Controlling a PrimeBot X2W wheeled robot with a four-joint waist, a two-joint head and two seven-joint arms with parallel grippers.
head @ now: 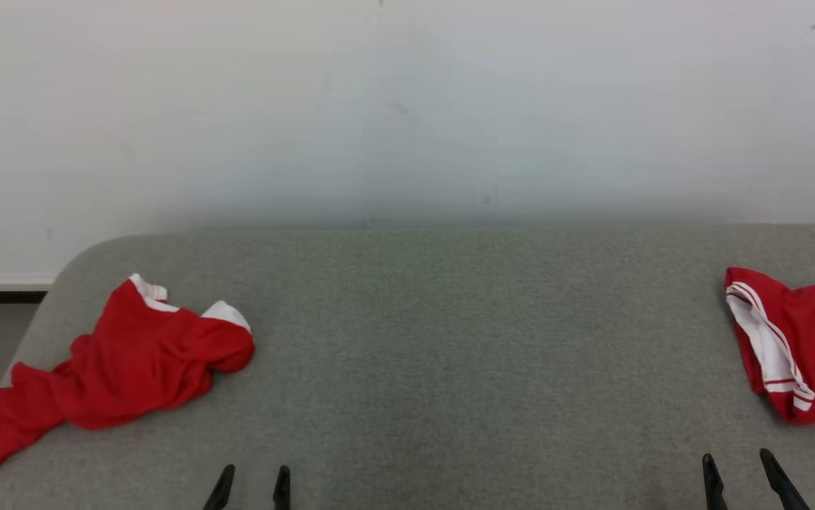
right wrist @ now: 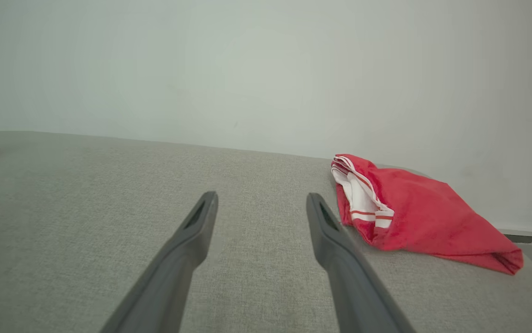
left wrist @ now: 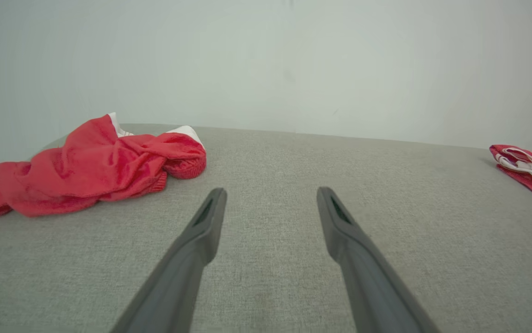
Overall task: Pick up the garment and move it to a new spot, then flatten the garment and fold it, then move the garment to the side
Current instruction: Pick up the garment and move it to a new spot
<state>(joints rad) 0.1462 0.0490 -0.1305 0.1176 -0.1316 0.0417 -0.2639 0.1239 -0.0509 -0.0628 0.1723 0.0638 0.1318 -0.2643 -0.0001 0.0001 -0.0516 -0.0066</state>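
Two red garments lie well apart on the grey padded surface (head: 450,340). The crumpled garment (head: 131,361) sits at the robot's left, near the surface's left edge. It is bunched in loose folds, with white trim showing at its far end (one tail trails toward the near corner). The folded garment (head: 811,347) lies at the far right, compact, with white, red-striped banding along its inner edge. The left gripper (head: 255,471) and the right gripper (head: 733,457) each have their fingers spread wide, hold nothing, and stand clear of both garments.
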